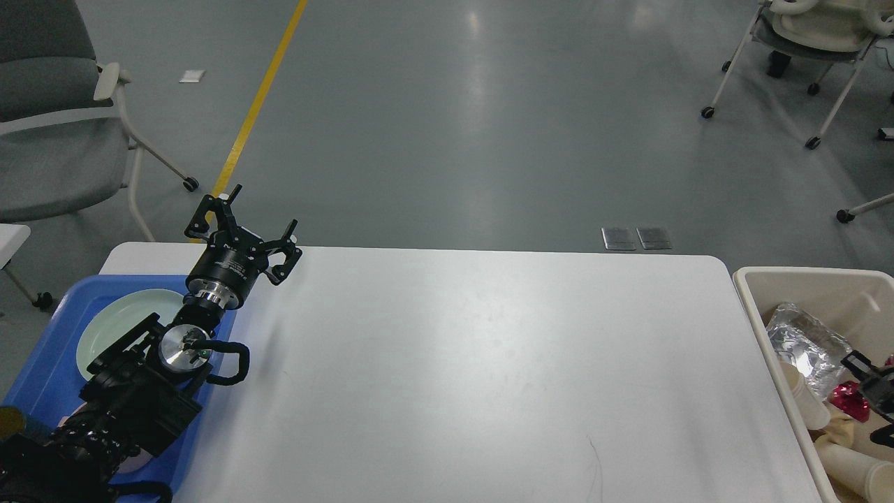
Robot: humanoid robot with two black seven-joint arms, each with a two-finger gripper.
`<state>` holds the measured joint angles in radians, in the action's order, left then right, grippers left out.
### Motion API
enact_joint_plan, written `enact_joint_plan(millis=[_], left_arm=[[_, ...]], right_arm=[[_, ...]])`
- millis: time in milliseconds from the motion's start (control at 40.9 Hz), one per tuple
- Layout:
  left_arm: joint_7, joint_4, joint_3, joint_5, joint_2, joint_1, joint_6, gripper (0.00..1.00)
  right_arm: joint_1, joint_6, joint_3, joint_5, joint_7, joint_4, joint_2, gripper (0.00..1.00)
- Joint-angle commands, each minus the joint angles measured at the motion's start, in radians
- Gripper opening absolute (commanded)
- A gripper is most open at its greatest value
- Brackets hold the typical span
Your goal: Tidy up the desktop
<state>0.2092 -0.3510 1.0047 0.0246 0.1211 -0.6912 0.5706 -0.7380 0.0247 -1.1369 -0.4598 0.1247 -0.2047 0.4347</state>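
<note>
The desktop (475, 363) is a large white tabletop with rounded corners, and its surface is bare. My left gripper (264, 208) is open and empty, held above the table's far left corner, just past the blue tray (42, 377). My right gripper (868, 377) shows only as a small dark part at the right edge, over the beige bin (768, 279); its fingers cannot be told apart.
The blue tray holds a pale green plate (119, 325), partly covered by my left arm. The beige bin holds crumpled foil (807, 339), paper cups (803, 402) and a red wrapper (846, 399). Wheeled chairs stand on the floor at far left and far right.
</note>
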Motion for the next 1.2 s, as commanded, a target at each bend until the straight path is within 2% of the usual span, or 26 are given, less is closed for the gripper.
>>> enact_joint_plan(millis=[0,220,513,660,684,758,904,1002,1100,1124,1173], left_arm=[[-0.001,0.0,0.0,0.0,0.0,-0.001,0.0,0.97],[-0.001,0.0,0.0,0.0,0.0,-0.001,0.0,0.97],[0.001,0.001,0.0,0.0,0.0,-0.001,0.0,0.97],[-0.001,0.0,0.0,0.0,0.0,0.001,0.0,0.97],[-0.001,0.0,0.0,0.0,0.0,-0.001,0.0,0.97],[-0.001,0.0,0.0,0.0,0.0,0.001,0.0,0.97],[-0.001,0.0,0.0,0.001,0.0,-0.001,0.0,0.97],[0.001,0.0,0.0,0.0,0.0,0.001,0.0,0.97],[0.001,0.0,0.0,0.0,0.0,0.001,0.0,0.97],[0.001,0.0,0.0,0.0,0.0,0.001,0.0,0.97],[0.001,0.0,0.0,0.0,0.0,0.001,0.0,0.97]], right_arm=[[0.006,-0.016,0.002,0.001,0.004,0.008,-0.005,1.0],[-0.034,-0.012,0.023,0.001,0.003,0.001,0.006,1.0],[-0.303,-0.005,0.3,-0.003,-0.01,-0.064,0.024,1.0],[-0.376,0.009,0.651,-0.005,-0.011,-0.114,0.038,1.0],[-0.376,0.014,0.819,-0.005,-0.011,-0.126,0.056,1.0],[-0.362,0.046,1.096,-0.003,-0.013,-0.189,0.068,1.0],[-0.29,0.113,1.538,-0.003,-0.013,-0.389,0.082,1.0],[-0.259,0.115,1.701,0.0,-0.014,-0.421,0.065,1.0],[-0.207,0.132,1.74,0.012,-0.023,-0.421,0.018,1.0],[-0.186,0.142,1.74,0.026,-0.039,-0.423,0.006,1.0],[-0.143,0.17,1.74,0.076,-0.112,-0.427,-0.01,1.0]])
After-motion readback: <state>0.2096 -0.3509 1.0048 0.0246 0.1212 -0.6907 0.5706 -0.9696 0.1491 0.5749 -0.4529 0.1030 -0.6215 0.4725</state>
